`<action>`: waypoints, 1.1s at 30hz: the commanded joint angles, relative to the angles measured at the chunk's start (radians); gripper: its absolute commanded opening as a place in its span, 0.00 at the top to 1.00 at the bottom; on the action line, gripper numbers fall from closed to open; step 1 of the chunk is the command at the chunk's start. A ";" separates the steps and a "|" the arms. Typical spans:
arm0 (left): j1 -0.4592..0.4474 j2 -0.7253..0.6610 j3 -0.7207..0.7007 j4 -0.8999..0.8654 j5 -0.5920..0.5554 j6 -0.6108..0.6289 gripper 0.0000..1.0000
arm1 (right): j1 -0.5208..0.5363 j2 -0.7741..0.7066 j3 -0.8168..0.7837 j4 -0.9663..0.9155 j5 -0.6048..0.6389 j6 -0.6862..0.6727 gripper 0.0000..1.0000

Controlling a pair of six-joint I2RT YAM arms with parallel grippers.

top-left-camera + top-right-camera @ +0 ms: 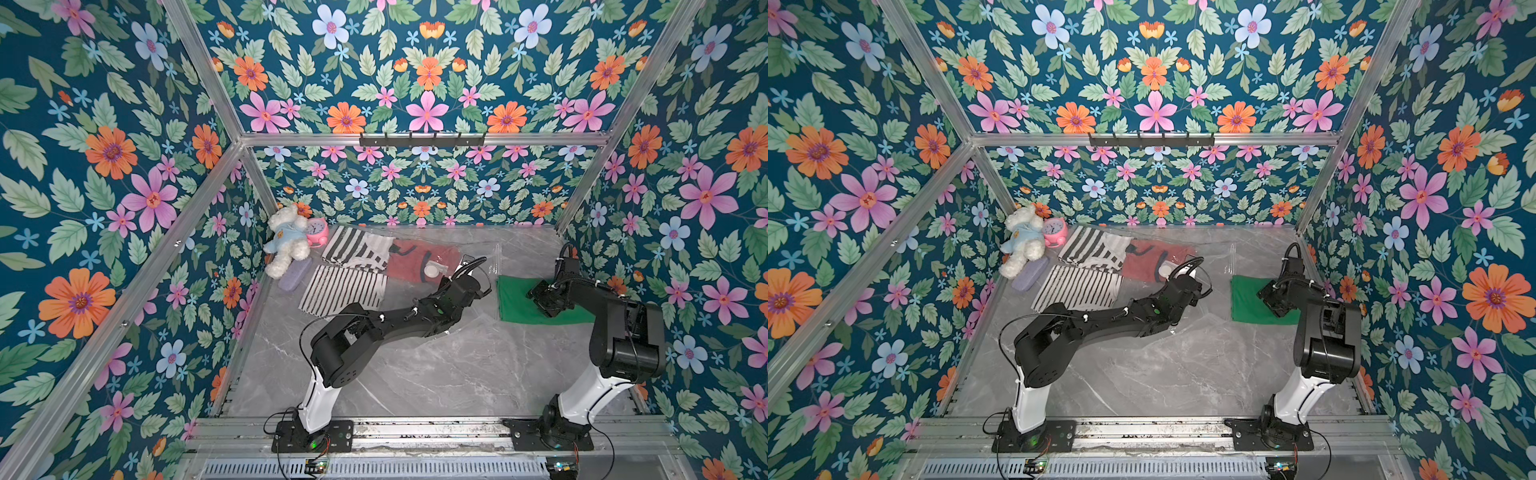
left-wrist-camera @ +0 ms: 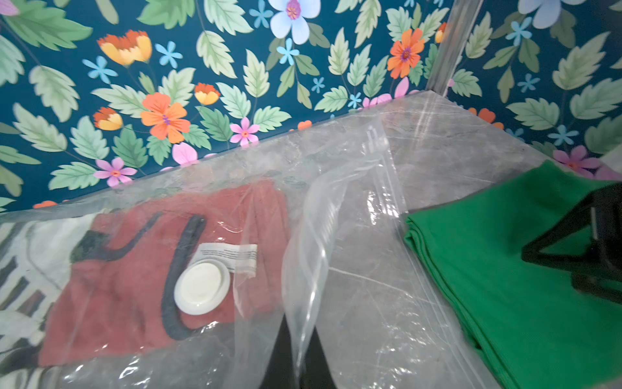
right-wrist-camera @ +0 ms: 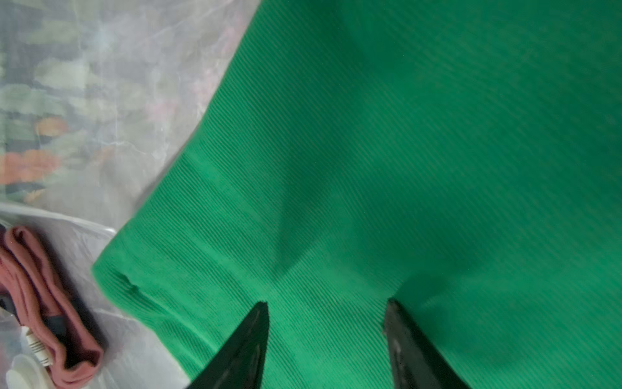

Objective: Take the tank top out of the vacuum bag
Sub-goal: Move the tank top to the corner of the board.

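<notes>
Reckoned from the middle of the table, the vacuum bag spreads from eleven to one o'clock, with a red garment inside it under the white valve cap. My left gripper is pinched shut on a raised fold of its film near the zip strip. At two o'clock, just outside that strip, lies the green top, which I take for the tank top. My right gripper hangs over it, jaws half apart, gripping nothing. The film looks light, slick and crinkly, so I'd hold it by the stiffer zip edge. The ribbed cloth looks soft and limp, best pinched at a folded edge.
</notes>
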 commanded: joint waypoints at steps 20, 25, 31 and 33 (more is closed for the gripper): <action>0.002 -0.103 -0.059 0.016 -0.361 -0.060 1.00 | -0.016 -0.004 -0.010 0.015 0.009 0.046 0.42; 0.002 -0.121 -0.072 0.031 -0.404 -0.061 1.00 | -0.021 -0.003 -0.008 0.017 -0.003 0.049 0.42; 0.001 -0.165 -0.117 0.077 -0.398 -0.082 1.00 | -0.022 -0.020 -0.004 0.013 0.002 0.055 0.43; 0.003 -0.179 -0.123 0.078 -0.398 -0.090 1.00 | -0.023 -0.019 -0.001 0.010 0.001 0.057 0.43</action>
